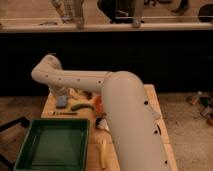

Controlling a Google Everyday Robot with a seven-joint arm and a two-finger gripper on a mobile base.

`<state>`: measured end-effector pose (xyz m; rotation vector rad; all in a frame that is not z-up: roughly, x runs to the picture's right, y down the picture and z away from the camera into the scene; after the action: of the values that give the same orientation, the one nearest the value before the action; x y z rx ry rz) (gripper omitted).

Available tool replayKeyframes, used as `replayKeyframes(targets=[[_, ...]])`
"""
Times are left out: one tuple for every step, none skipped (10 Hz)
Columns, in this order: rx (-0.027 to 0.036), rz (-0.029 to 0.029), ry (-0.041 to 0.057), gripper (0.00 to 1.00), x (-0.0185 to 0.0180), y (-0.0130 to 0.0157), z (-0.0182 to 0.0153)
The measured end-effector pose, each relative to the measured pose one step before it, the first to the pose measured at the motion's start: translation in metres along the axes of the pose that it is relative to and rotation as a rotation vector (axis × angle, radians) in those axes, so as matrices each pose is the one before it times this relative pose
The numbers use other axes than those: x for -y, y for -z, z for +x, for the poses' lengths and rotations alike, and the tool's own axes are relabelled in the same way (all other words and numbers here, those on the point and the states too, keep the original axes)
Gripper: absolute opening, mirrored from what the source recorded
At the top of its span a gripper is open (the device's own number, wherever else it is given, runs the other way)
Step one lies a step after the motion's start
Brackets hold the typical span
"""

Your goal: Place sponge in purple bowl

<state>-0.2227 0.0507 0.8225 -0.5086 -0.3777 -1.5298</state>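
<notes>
A blue sponge (61,102) lies on the wooden table (155,105) near its far left corner. My gripper (59,94) hangs down from the bent white arm (75,80), right over the sponge but well clear of it. I see no purple bowl; it is hidden or out of view. An orange bowl (97,103) shows only as a sliver behind my arm.
A green tray (52,145) fills the table's front left. A green vegetable (79,106) lies right of the sponge, with a thin utensil (62,114) in front of it. A pale long item (103,155) lies beside the tray. My forearm covers the table's middle.
</notes>
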Motion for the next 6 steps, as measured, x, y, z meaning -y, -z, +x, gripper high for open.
replayKeyframes(targets=[[0.0037, 0.00525, 0.0036, 0.8, 0.00335, -0.00437, 0.00353], [0.00262, 0.00168, -0.00094, 0.8, 0.00063, -0.00405, 0.00467], [0.00392, 0.00165, 0.00082, 0.8, 0.00029, -0.00102, 0.00118], [0.00623, -0.00237, 0.00131, 0.8, -0.00114, -0.00269, 0.00126], [0.00098, -0.00066, 0.00022, 0.8, -0.00019, -0.00014, 0.00025], [0.00025, -0.00069, -0.00008, 0.8, -0.00024, -0.00008, -0.00003]])
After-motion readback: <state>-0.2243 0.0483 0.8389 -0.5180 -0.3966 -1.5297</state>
